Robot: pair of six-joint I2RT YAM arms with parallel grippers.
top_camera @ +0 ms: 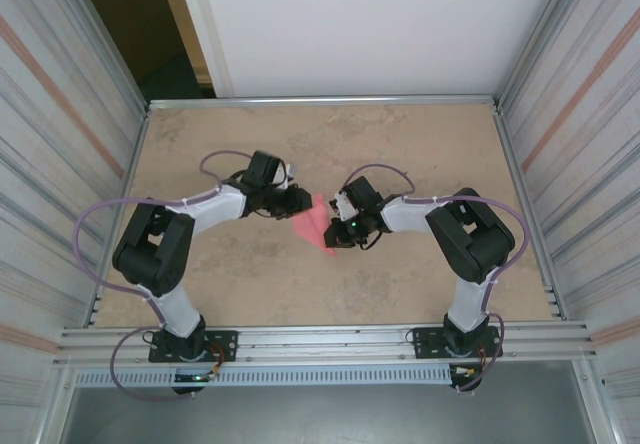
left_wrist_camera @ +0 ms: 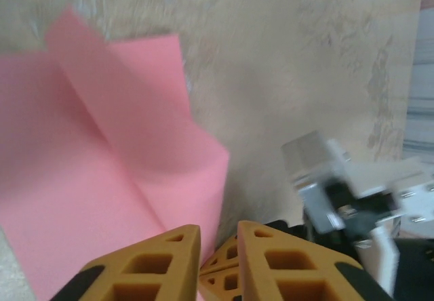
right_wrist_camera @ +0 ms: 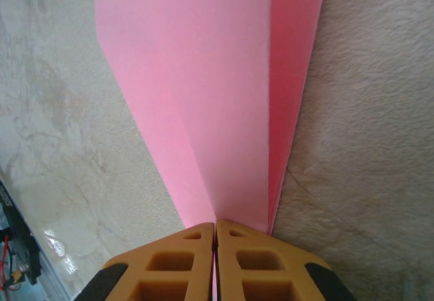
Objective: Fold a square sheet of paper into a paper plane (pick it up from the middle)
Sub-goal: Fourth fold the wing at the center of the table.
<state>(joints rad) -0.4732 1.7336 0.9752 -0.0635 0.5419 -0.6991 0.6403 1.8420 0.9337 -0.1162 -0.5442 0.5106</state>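
You have both arms meeting over the middle of the table [top_camera: 430, 144], with the pink paper [top_camera: 315, 226] lying between them, already creased and folded narrower than a flat square. Your right gripper [right_wrist_camera: 216, 222] has its fingers pressed flat together on the paper's near end; from there the sheet fans away as a long wedge with one sharp crease down its length and a second layer tucked under its right edge. Your left gripper [left_wrist_camera: 218, 226] has its fingers [left_wrist_camera: 169, 260] drawn almost together, and the paper's [left_wrist_camera: 102, 179] lower right edge runs down beyond and below them, so it isn't nipped there. From the left wrist the sheet shows a raised ridge and a free corner lifted at the upper left, clear of the tabletop. The right arm [left_wrist_camera: 339, 192] sits just beside the left fingers, so there is little room between the two wrists. Around the pair the table lies bare on every side: open surface to the back rail [top_camera: 320, 101], to the near rail [top_camera: 320, 339], and out to both side walls, all well apart from the paper.
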